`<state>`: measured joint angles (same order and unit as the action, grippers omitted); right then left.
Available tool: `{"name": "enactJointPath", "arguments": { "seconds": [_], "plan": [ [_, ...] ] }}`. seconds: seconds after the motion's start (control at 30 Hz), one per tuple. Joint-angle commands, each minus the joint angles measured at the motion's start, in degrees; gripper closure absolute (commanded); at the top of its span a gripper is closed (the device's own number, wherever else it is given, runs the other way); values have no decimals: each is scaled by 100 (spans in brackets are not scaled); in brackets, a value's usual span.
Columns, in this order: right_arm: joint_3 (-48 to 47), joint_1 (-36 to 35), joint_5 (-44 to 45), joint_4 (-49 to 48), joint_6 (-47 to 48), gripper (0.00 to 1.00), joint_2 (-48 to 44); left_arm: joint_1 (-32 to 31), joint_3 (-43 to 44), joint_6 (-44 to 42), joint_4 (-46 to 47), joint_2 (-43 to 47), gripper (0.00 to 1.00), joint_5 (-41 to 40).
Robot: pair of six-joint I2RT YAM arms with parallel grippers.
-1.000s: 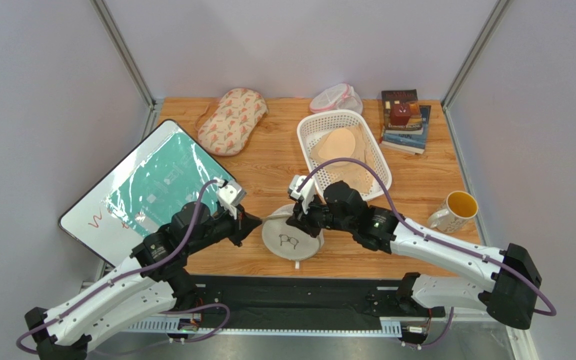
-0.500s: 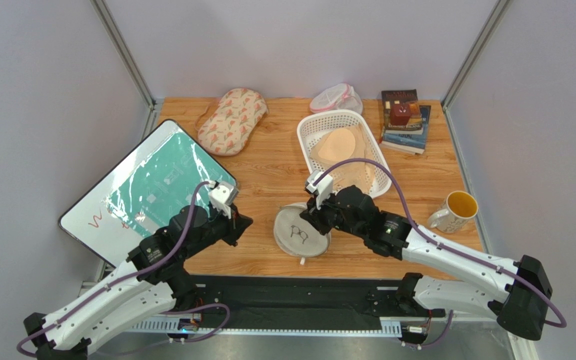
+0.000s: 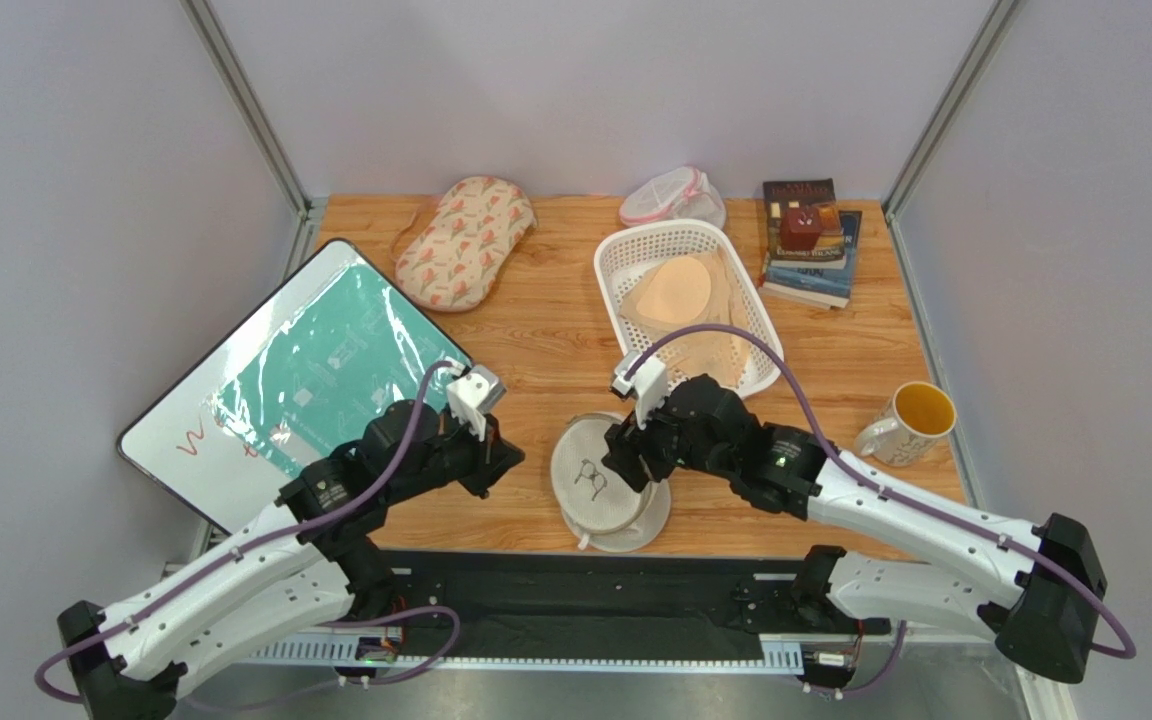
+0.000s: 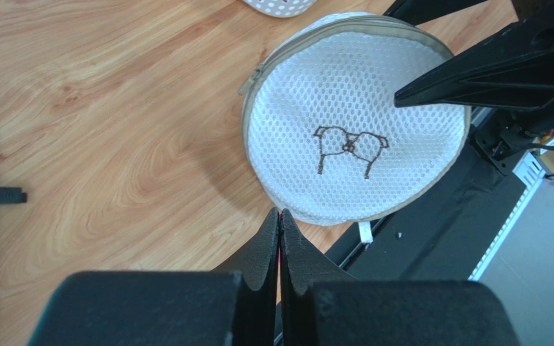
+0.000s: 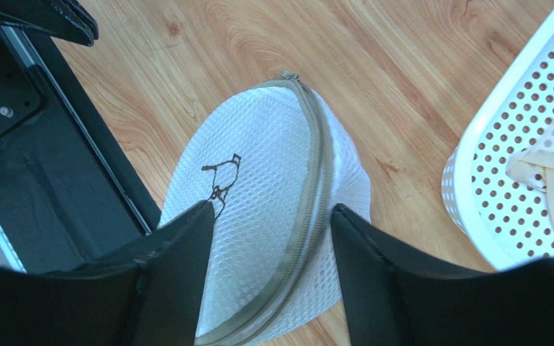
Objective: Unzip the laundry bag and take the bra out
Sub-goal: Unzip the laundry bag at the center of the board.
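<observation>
My right fingers (image 5: 179,245) are opening around the round mesh laundry bag (image 3: 602,477) at its closed zipper (image 5: 321,173), releasing it tilted at the near edge of the wooden surface (image 3: 537,323), just in front of the white basket (image 3: 668,228). My left fingers (image 4: 265,249) are pressing together, empty, hovering just beside the bag's rim.

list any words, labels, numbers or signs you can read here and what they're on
No words or numbers are legible in any view.
laundry bag: a printed dark bra outline icon, no lettering.
books: cover titles too small and blurred to read.
whiteboard: a red scribble near its near corner, not readable as text.
</observation>
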<state>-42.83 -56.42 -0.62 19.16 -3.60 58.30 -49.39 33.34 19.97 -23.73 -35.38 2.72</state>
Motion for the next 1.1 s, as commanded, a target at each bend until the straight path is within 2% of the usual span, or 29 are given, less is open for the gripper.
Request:
{"name": "enactJointPath", "arguments": {
  "seconds": [0.0, 0.03, 0.13, 0.17, 0.27, 0.37, 0.47, 0.63, 0.8, 1.07],
  "plan": [
    [-340, 0, 53, 237, 8, 31, -91, 8, 155, -160, 518, -293, 100, 448],
    [-375, 0, 262, 385, -18, 28, -82, -1, 164, -151, 553, -347, 99, 457],
    [-454, 0, 493, 510, -45, 25, -108, 8, 111, -55, 667, -496, 82, 423],
    [-463, 0, 519, 493, -36, 24, -135, 8, 76, -28, 694, -505, 71, 318],
    [-551, -9, 642, 431, -27, 24, -205, 8, 58, 42, 817, -549, 50, 177],
    [-709, 8, 853, 387, -71, 24, -275, 8, 111, 77, 887, -611, 36, 124],
    [-745, 0, 652, 238, -132, 24, -302, 8, 164, 78, 931, -742, 29, 1],
    [-569, -9, 326, -96, -343, 25, -144, 17, 208, 200, 1063, -1076, 27, -8],
    [81, -18, -578, -780, -1088, 27, 49, 192, 146, 402, 1334, -1077, 23, -35],
    [1136, -44, -545, -1256, -2074, 27, 76, 544, -38, 183, 1739, -1050, 21, 492]
  ]
}}
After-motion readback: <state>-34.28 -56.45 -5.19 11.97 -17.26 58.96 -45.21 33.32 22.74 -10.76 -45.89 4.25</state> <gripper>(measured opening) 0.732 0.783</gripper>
